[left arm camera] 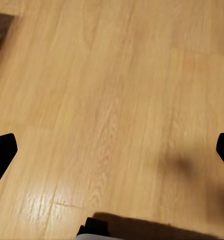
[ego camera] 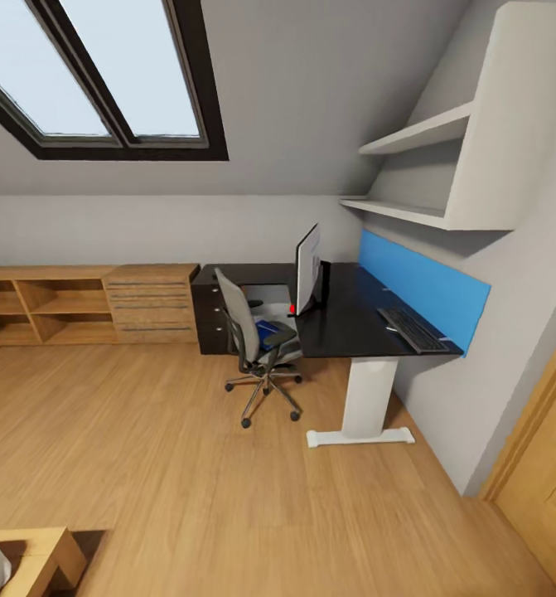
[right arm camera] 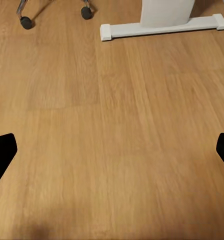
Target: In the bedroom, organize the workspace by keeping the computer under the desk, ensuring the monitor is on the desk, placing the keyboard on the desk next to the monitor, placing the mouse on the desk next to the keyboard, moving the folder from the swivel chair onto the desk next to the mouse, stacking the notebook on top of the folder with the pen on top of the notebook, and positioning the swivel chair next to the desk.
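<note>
Desk (ego camera: 344,319) was your landmark, well across the wood floor (ego camera: 145,464) from you. Left of it stood the oak dresser (ego camera: 152,303), then the black drawer unit (ego camera: 207,319) at the desk's left end. The swivel chair (ego camera: 248,332) sat just in front of the desk with the blue folder (ego camera: 269,332) lying on its seat. On the desktop the monitor (ego camera: 308,267) stood edge-on near the middle, and the keyboard (ego camera: 413,329) lay toward the right end, just before the blue back panel (ego camera: 427,286).

You would likely have found the folder light, flat and fairly stiff, with a smooth cover that could slip; an overhanging edge, pinched across its thickness, looked the best hold, since the seat cushion gives under it.

Your left gripper (left arm camera: 112,150) and right gripper (right arm camera: 112,150) both hung over bare floor, fingers spread wide with nothing between them; the right wrist view caught the desk's white pedestal foot (right arm camera: 162,27) and the chair's casters (right arm camera: 25,22).
</note>
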